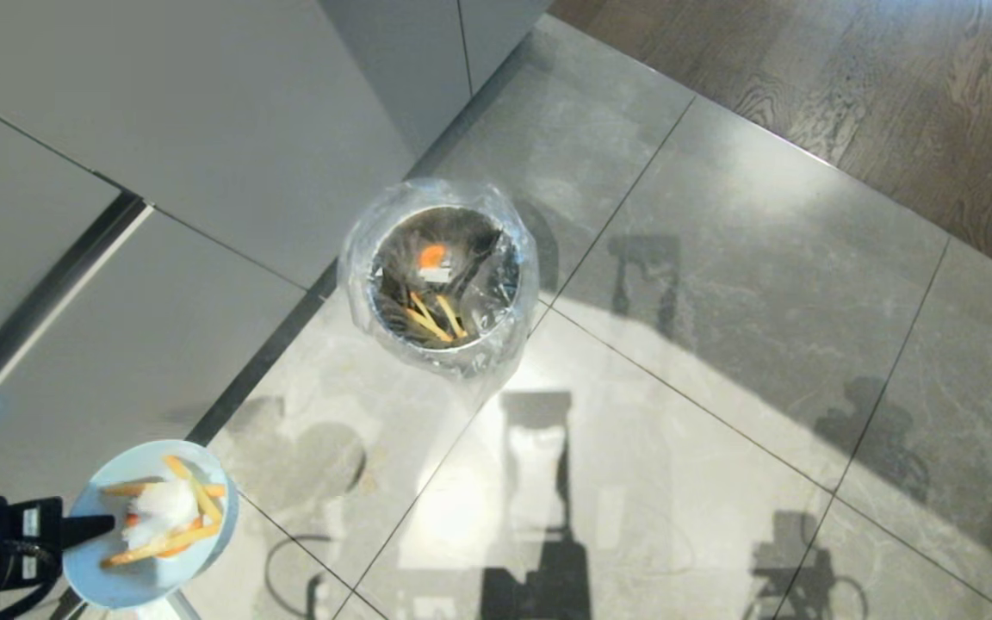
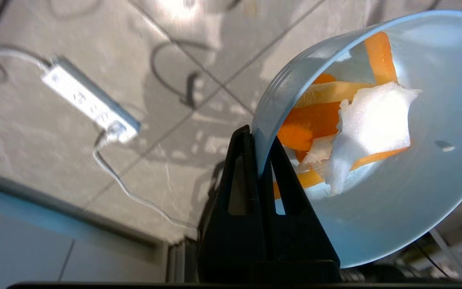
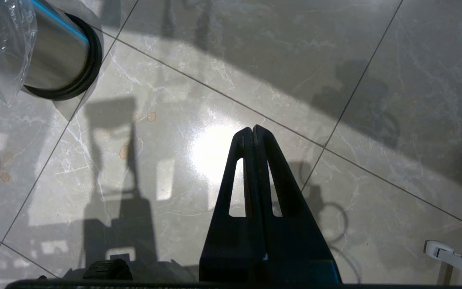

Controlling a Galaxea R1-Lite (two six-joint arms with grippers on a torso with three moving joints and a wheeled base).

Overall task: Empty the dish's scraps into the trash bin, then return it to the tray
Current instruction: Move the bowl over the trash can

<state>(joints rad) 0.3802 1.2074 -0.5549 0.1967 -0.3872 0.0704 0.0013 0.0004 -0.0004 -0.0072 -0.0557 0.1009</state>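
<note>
My left gripper (image 2: pixel 257 138) is pinching the dish (image 1: pixel 147 525) by its rim, scraps (image 1: pixel 164 512) inside. Trash bin (image 1: pixel 443 275) sits well apart on the floor. Right gripper (image 3: pixel 253 132) is pressed together, holding nothing.

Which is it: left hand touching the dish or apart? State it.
Touching. The left wrist view shows the left hand shut on the rim of the dish.

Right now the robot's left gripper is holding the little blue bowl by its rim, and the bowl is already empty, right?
Not quite. The left gripper does hold the dish by its rim, but it isn't empty: the left wrist view shows the scraps, orange and yellow strips with a white lump, still inside.
</note>
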